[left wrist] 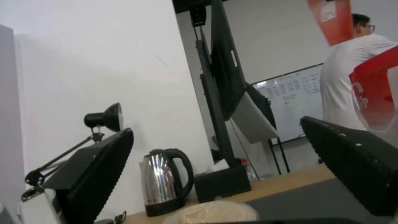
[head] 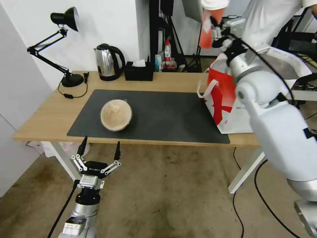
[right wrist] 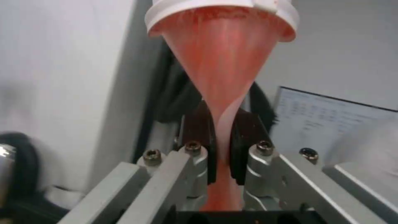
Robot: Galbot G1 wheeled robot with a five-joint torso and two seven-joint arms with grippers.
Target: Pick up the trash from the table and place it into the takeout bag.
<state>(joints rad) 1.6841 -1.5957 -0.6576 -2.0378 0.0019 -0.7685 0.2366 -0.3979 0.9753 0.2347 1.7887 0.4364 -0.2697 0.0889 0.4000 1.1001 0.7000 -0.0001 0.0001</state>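
Right end effector [head: 214,31]: you have it raised high above the takeout bag, at the far right of the desk; its pads [right wrist: 202,137] are pinched tight on the red drink cup.
Red drink cup [right wrist: 222,71]: squeezed flat between the pads near its base, white lid end pointing away from the wrist; in the head view [head: 207,29] it hangs above the bag's far edge.
Takeout bag [head: 224,99]: stands upright at the right end of the desk, its red panel facing the mat, a white strap handle drooping over the mat's right edge, its mouth open upward.
Clear-lidded bowl [head: 116,115]: sits on the left part of the mat, near the mat's front edge, well apart from the bag.
Left end effector [head: 99,154]: you find it above table height in front of the desk's front edge, fingers spread wide, holding nothing, in line with the bowl.
Desk [head: 52,115]: light wood; the dark mat [head: 165,115] is bare between bowl and bag.
Back edge: desk lamp [head: 64,19] at the left corner, steel kettle [head: 107,62], then black tissue box [head: 138,71] just beside it.
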